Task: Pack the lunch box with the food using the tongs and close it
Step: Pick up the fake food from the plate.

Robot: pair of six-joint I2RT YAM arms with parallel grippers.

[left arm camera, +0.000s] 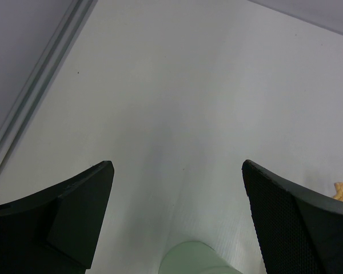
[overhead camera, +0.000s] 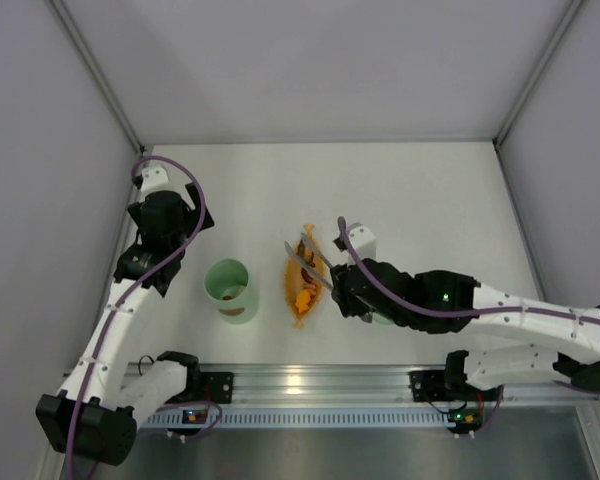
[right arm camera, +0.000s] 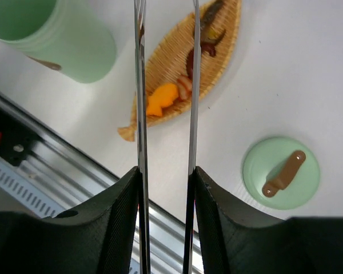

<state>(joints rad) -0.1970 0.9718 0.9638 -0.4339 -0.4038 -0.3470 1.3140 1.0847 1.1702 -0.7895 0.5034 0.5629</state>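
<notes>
Pinching the tongs (right arm camera: 139,114), the right gripper (right arm camera: 166,177) held them over the food (right arm camera: 162,98) just ahead. The lunch box (right arm camera: 63,40) stood farther ahead to one side, and its lid (right arm camera: 281,171) lay close beside the gripper. The left gripper (left arm camera: 177,188) hung spread.

Left claw (left arm camera: 177,171) spread wide, right claw (right arm camera: 166,174) pinching the tongs (right arm camera: 140,85), right arm reaching left

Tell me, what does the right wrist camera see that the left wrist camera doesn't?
Only the right wrist view: the tongs held in the right gripper, the food pieces, and the lid lying on the table. Only the left wrist view: the left gripper, open and empty, and a wall edge. Both: the green container, the table, and the tan dish, though the left shows only its tip.
</notes>
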